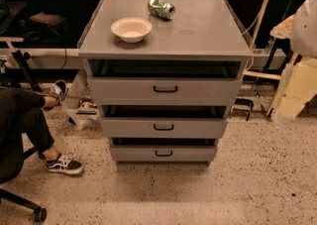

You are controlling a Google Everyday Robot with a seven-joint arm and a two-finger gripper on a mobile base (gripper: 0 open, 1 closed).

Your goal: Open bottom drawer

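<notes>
A grey cabinet (166, 40) stands in the middle of the camera view with three stacked drawer fronts. The bottom drawer (133, 154) is the lowest and narrowest front, just above the floor. Its small black bar handle (163, 153) sits at the centre. A thin dark gap runs along the top of this front, as it does above the two other drawers. My gripper is in view. It shows as a pale, blurred bulk (299, 60) at the right edge, well away from the drawer and with its fingers open.
On the cabinet top rest a white bowl (131, 29) and a crushed green can (161, 8). A seated person's leg and sneaker (64, 164) and a chair wheel (38, 214) are at the left. Speckled floor (198, 194) lies in front of the cabinet.
</notes>
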